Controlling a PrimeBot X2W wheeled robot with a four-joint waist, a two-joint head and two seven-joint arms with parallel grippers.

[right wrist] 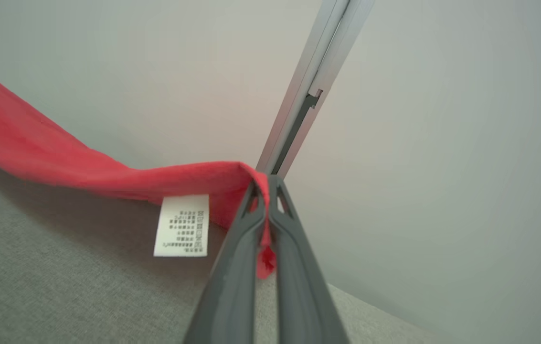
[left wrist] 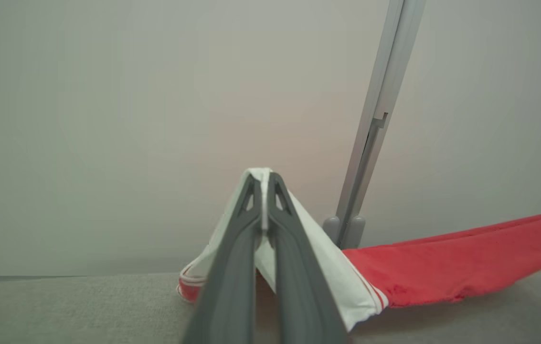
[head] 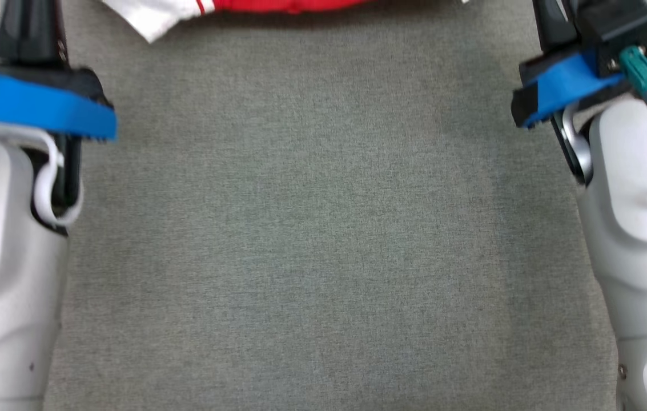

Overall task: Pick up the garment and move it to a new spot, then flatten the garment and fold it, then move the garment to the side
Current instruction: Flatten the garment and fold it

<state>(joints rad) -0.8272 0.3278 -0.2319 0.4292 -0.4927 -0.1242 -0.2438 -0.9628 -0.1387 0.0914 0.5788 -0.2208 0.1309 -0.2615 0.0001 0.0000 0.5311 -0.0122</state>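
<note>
The garment (head: 243, 7) is red with white, red-striped trim and hangs stretched along the top edge of the head view, above the grey cloth table (head: 323, 240). In the left wrist view my left gripper (left wrist: 263, 177) is shut on the garment's (left wrist: 451, 267) white trimmed corner, lifted off the table. In the right wrist view my right gripper (right wrist: 264, 184) is shut on a red edge of the garment (right wrist: 60, 157), and a white care label (right wrist: 182, 224) dangles beside it. Both pale forearms flank the head view, their fingertips beyond its top edge.
A pale wall stands close behind the table, with a grey upright metal post (left wrist: 375, 129) rising from the table's far edge; the post (right wrist: 308, 91) is just beyond my right fingers.
</note>
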